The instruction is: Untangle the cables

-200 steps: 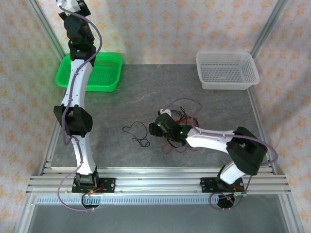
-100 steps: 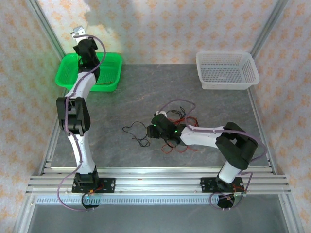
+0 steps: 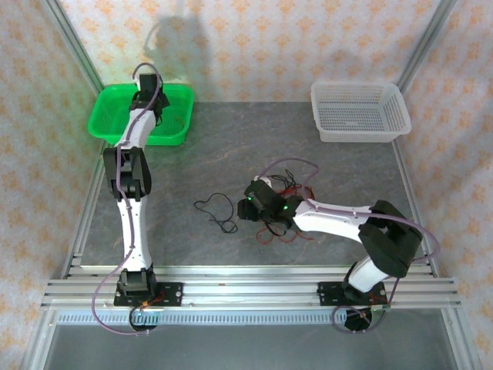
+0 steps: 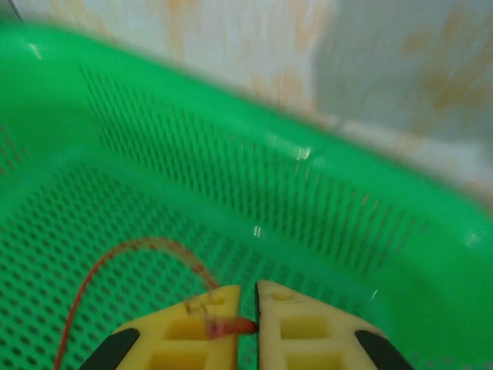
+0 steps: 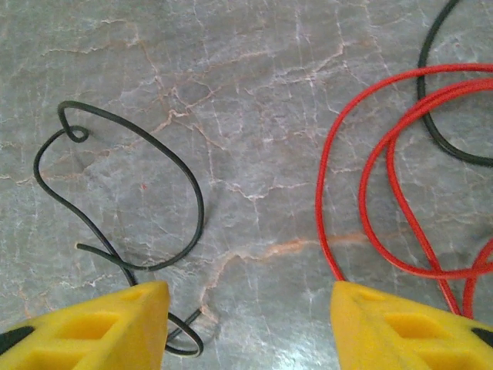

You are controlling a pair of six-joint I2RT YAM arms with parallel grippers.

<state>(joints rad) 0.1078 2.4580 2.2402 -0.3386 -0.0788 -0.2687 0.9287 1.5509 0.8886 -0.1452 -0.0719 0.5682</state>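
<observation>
Red and black cables lie tangled at mid table, and one black cable lies loose to their left. My right gripper hovers open between them. In the right wrist view its fingertips straddle bare table, with the black cable on the left and red cable loops on the right. My left gripper reaches into the green basket. Its jaws stand a hair apart on the end of a red cable, which arcs down into the basket.
A white mesh basket stands at the back right of the grey marble table. Aluminium frame posts run along both sides. The green basket's far wall rises close in front of the left fingers.
The left arm has swung down from high above the back left corner into the green basket. The right gripper has shifted slightly beside the tangle and stays open.
</observation>
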